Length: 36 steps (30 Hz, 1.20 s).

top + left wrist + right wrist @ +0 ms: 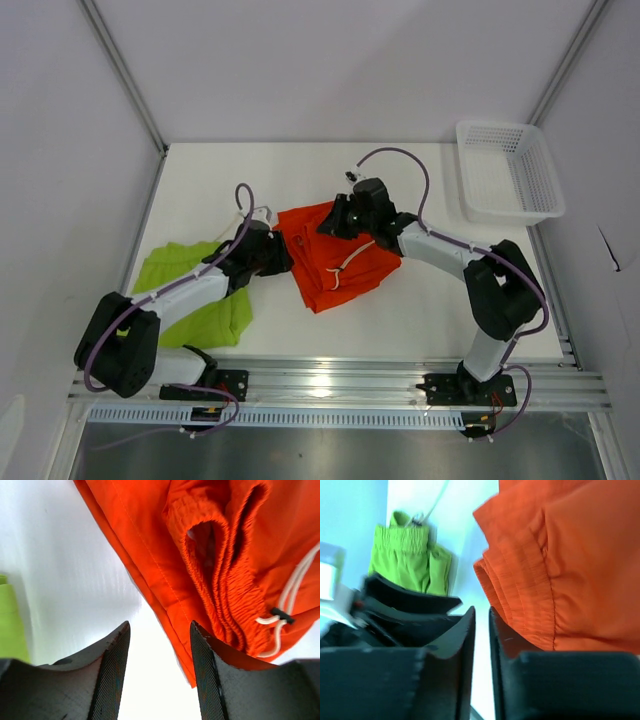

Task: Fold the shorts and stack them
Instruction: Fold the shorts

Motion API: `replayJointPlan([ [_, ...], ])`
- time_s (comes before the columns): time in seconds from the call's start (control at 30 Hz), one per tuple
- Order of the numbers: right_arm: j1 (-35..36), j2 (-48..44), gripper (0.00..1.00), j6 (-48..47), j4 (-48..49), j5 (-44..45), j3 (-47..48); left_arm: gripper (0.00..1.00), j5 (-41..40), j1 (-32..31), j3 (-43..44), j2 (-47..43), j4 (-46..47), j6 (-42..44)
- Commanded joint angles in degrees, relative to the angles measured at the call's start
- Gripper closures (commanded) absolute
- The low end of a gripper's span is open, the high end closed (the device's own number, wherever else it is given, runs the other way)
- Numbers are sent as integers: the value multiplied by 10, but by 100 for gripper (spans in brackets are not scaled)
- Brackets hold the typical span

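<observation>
Two shorts from above: orange-red shorts (pixel 335 265) mid-table, drawstring (pixel 345 270) toward the near edge; lime green shorts (pixel 215 318) by the left edge; free table (pixel 430 310) rightward. Left wrist: we see the left gripper (pixel 160 630) half apart, empty, beside the orange cloth. Right wrist: the right gripper (pixel 481 612) leaves a thin gap, empty.

Both arms reach forward and inward, elbows bent. The left pincer (pixel 159 627) has its jaws clearly apart; the right pincer (pixel 481 611) shows only a narrow slit, slightly blurred.
</observation>
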Motion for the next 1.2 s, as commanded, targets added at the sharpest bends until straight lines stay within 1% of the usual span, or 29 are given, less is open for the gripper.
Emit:
replayJointPlan([
  [0.0,-24,-8,85,5,76,-62,-30,46,7,9,35,-44,-25,6],
  [0.03,-31,0,88,9,110,-75,-39,48,8,12,45,-47,-27,7],
  [0.1,-45,24,89,7,135,-86,-36,51,8,15,51,-48,-28,6],
  [0.2,-42,52,92,-22,138,-50,-19,56,1,21,59,-35,-13,4],
  [0.27,-41,65,92,-19,159,-52,-20,61,0,25,59,-25,2,1],
  [0.3,-43,86,93,-15,172,-60,-16,62,1,27,62,-17,6,-1],
  [0.37,-40,109,92,-3,175,-79,-7,66,4,33,69,8,19,-1],
  [0.5,-22,148,93,2,206,-85,3,71,8,38,81,55,42,-1],
  [0.63,-4,168,93,-7,209,-90,10,73,8,41,94,109,52,-1],
  [0.67,0,168,93,-19,202,-75,11,73,9,42,95,126,71,1],
  [0.73,8,173,93,-32,184,-67,15,74,13,43,104,146,73,2],
  [0.8,13,182,92,-46,164,-53,22,78,23,44,112,168,68,8],
  [0.83,14,189,92,-51,159,-48,27,80,23,45,106,167,68,7],
  [0.9,14,209,92,-55,150,-44,37,80,15,45,91,135,78,2],
  [0.97,14,221,91,-54,153,-46,35,83,-8,45,65,101,80,2],
  [1.0,13,222,90,-56,152,-41,35,84,-14,45,59,69,80,3],
  [1.03,14,224,89,-58,151,-40,35,88,-16,45,53,54,78,3],
  [1.1,15,227,89,-62,136,-39,45,90,-14,46,55,32,68,3],
  [1.17,16,226,89,-67,126,-36,52,91,-8,46,62,10,62,2],
])
